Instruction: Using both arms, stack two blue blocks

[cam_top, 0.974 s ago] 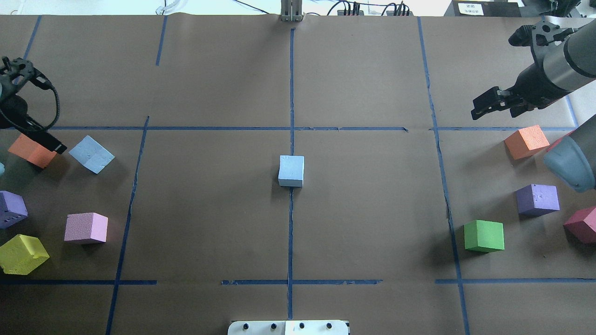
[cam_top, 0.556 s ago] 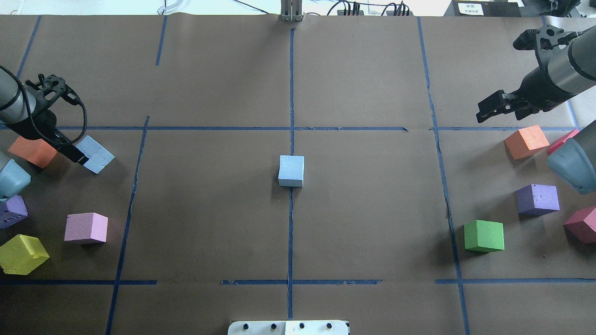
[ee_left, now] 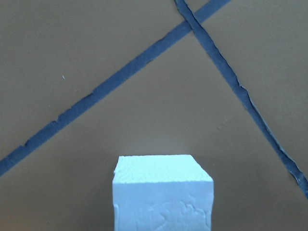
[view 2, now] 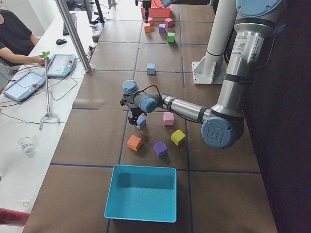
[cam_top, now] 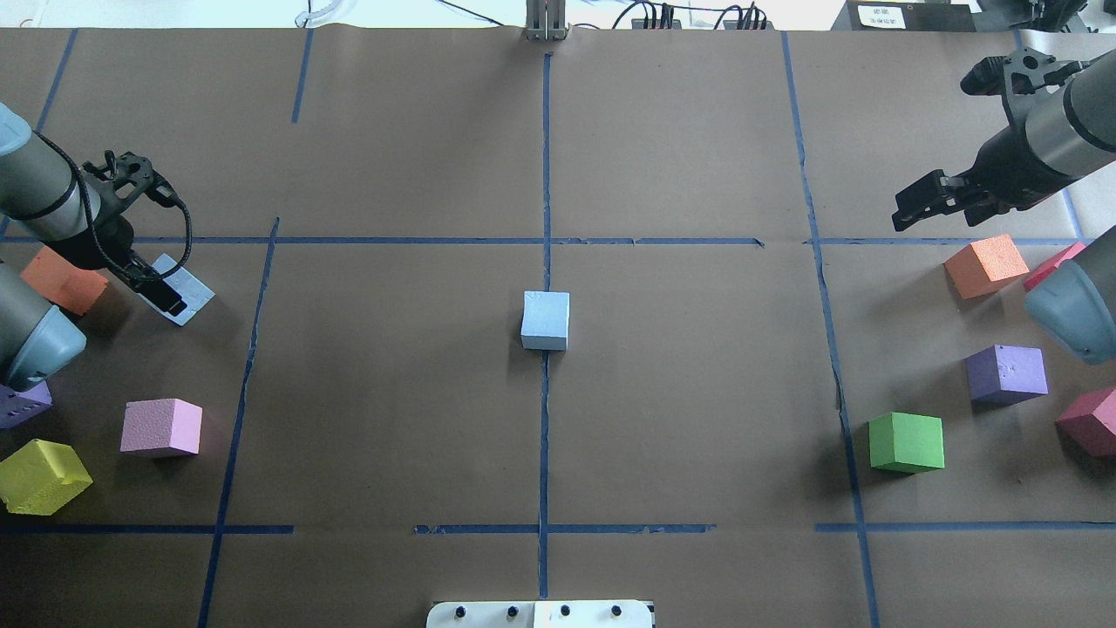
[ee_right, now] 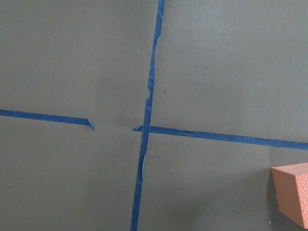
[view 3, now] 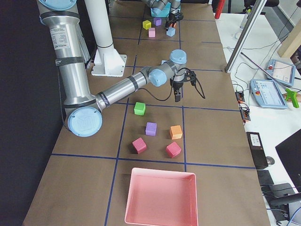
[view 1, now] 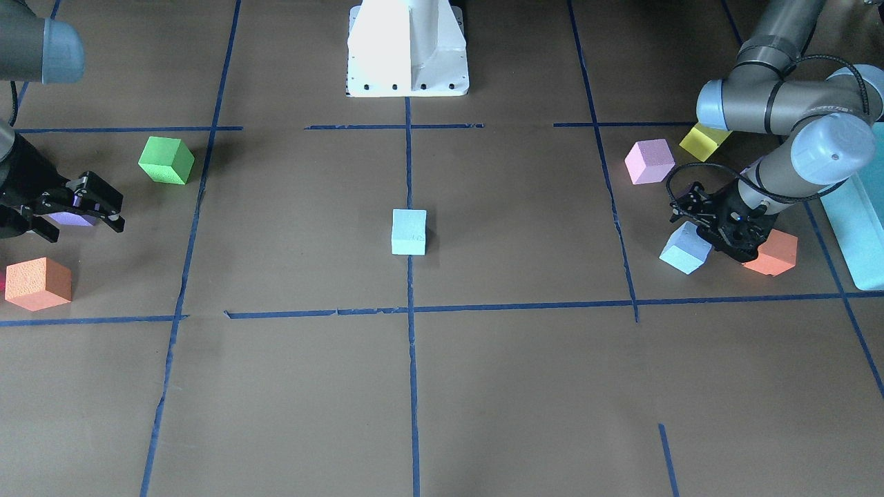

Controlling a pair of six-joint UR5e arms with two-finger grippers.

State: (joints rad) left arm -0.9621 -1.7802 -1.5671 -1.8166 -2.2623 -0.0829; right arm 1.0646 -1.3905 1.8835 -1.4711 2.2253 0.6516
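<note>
The step in hand is judged to be the pick-up of the second block. One blue block (cam_top: pixel 546 320) is found alone at the centre of the table (cam_top: pixel 392 410). The other blue block (view 1: pixel 682 252) lies on the left side, turned askew, just beside an orange cube (view 1: pixel 773 253). The left gripper (cam_top: pixel 162 295) is held directly over this block. In the wrist view only the block's top and front face are shown and no fingers, but the jaws are spread. The right gripper (cam_top: pixel 922 202) is held well apart from both blocks, its fingers spread and nothing between them. For the next move, the jaws must be lined up with the block's turned faces, lowered astride it and closed. A lift and a carry to the centre are then called for.
</note>
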